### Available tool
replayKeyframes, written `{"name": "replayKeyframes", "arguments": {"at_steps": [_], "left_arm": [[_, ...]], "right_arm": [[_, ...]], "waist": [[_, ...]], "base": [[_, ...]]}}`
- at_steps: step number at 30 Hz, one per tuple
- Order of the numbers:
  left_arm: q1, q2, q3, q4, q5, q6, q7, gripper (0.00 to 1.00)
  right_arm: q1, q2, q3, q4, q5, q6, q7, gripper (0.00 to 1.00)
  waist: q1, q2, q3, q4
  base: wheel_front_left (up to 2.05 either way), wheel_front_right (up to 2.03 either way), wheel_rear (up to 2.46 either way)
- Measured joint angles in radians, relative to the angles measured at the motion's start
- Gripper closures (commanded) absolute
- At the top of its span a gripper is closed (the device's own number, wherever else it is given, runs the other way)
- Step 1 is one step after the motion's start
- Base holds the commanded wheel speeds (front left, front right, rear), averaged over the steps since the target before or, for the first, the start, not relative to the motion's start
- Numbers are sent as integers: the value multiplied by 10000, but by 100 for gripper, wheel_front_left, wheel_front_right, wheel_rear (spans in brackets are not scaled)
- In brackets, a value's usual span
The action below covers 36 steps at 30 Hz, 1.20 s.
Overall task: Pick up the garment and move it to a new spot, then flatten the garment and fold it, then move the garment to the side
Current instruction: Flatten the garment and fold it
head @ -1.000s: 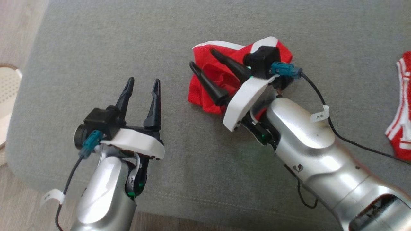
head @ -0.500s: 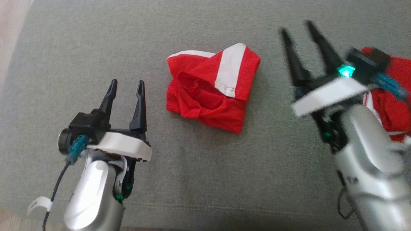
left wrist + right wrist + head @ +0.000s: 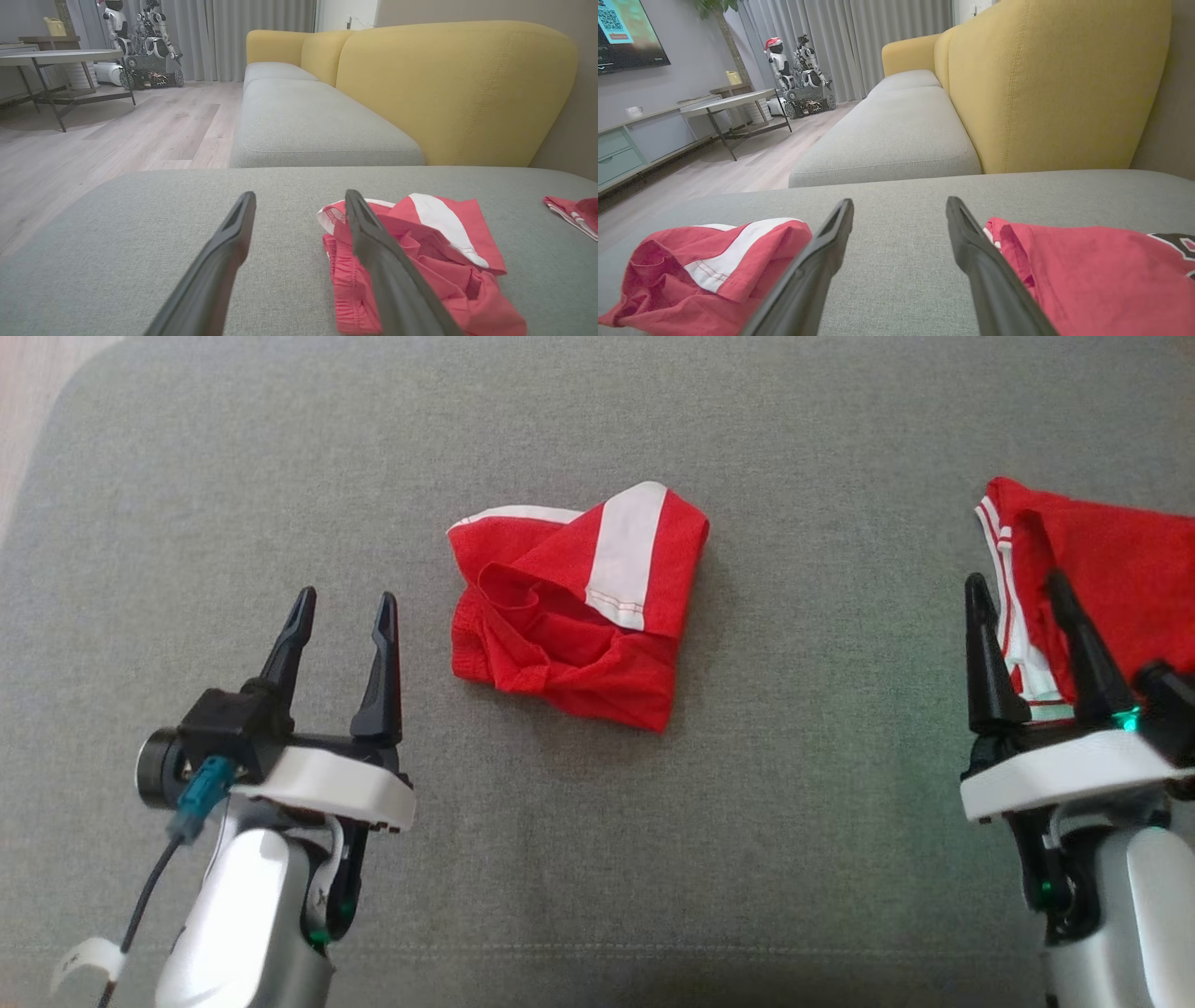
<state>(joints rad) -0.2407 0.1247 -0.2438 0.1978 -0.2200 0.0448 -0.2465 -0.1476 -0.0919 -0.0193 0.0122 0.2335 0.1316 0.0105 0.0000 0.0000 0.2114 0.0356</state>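
Observation:
The garment [image 3: 574, 616] is a red piece with a white band, lying folded and a little rumpled in the middle of the grey cushion [image 3: 597, 849]. My left gripper [image 3: 344, 597] stands open to its left, apart from it, with nothing between the fingers. In the left wrist view the left gripper [image 3: 300, 195] points past the garment [image 3: 434, 242], which lies just right of the right finger. My right gripper [image 3: 1016, 581] is open at the right, well clear of the garment. From the right wrist, the right gripper [image 3: 899, 202] has the garment [image 3: 705, 266] at its left.
A second red garment [image 3: 1102, 569] with white trim lies at the right edge, partly behind my right fingers; it also shows as the second red garment [image 3: 1087, 270]. A yellow sofa back [image 3: 458, 88] rises beyond the cushion. Wooden floor [image 3: 37, 392] lies past the cushion's left edge.
My right gripper has come off the garment and drawn back to the lower right, open and empty. The garment stays lying on the cushion. The head view has shifted meanwhile.

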Motion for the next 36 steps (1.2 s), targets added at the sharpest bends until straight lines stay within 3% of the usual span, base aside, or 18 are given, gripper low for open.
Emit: {"name": "replayKeyframes", "arguments": {"at_steps": [23,24,25,31,36], "left_arm": [[98,105,-171,-90,-10,96,161,0],[98,111,-178,-90,-10,96,161,0],[98,117,-186,-90,-12,98,161,0],[81,125,-280,-109,-58,98,159,0],[-93,84,-380,-117,-56,92,142,0]], "right_arm": [[309,198,-153,-738,-313,0,602,0],[309,198,-159,-721,-311,0,602,86],[308,198,-161,-681,-309,0,633,100],[12,102,98,-86,-293,0,738,100],[-1384,-31,1536,1678,-184,0,777,100]], "waist": [[0,0,-137,103],[0,0,-128,110],[0,0,-116,120],[0,0,118,246],[0,0,422,505]], "base": [[0,0,0],[0,0,0],[0,0,0],[0,0,0],[0,0,0]]}}
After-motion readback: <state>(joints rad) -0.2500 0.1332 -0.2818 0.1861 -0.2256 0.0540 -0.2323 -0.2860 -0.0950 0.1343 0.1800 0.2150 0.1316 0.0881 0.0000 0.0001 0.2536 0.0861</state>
